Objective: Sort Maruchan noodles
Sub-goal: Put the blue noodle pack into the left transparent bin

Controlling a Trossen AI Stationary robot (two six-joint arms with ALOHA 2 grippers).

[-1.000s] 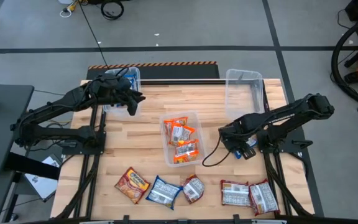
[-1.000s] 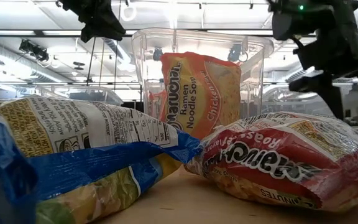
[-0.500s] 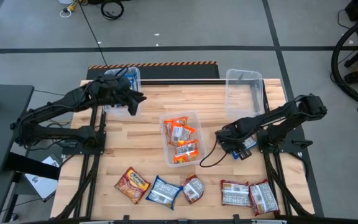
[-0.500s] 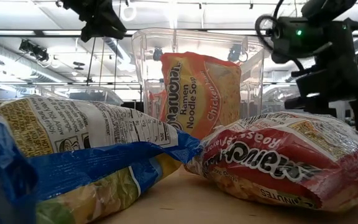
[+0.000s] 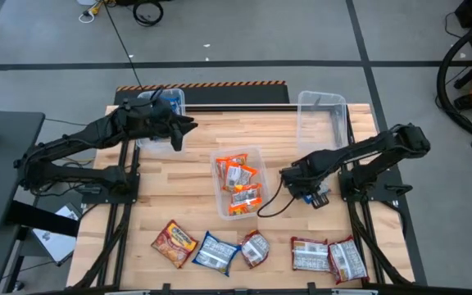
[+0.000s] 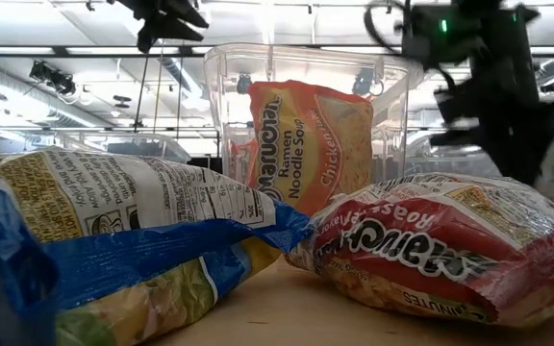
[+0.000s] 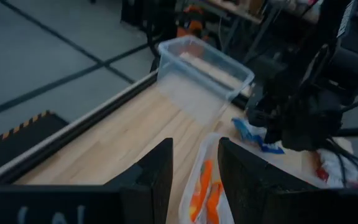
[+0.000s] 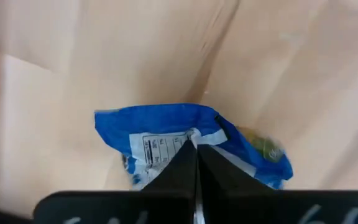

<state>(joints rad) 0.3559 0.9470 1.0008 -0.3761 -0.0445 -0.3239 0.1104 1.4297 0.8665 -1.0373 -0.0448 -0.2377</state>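
1. The right tool point(image 5: 308, 187) is seen over the table point(image 5: 195, 156), just right of the middle bin point(image 5: 256, 156), with its 2 fingers point(image 8: 185, 163) pressed together on a blue packet point(image 8: 166, 140), which is pinched at its edge above the wood.

2. That blue packet is also caught from the left wrist view, hanging under the right arm beside the middle bin, and from above as a blue scrap point(image 5: 321, 197) beneath the wrist.

3. The left tool point(image 5: 179, 131) is held high at the far left of the table, next to the far-left bin point(image 5: 176, 98); its fingers point(image 7: 157, 171) are spread, with nothing between them.

4. In the middle bin, several orange packets point(image 5: 240, 174) are stacked; from table height, 1 of them point(image 6: 311, 144) is shown standing upright against the clear wall.

5. The far-right bin point(image 5: 322, 111) is seen at the back right corner; it looks empty.

6. Along the near edge, 5 packets are laid out: a dark red one with yellow point(image 5: 174, 242) at the left, a blue one point(image 5: 214, 252) touching it, a small red one point(image 5: 255, 248) just beside that, then 2 red ones point(image 5: 310, 254) point(image 5: 347, 259) side by side, well apart to the right.

7. From table height, the blue one point(image 6: 113, 250) and the red one point(image 6: 421, 245) fill the foreground, overlapping in that view.
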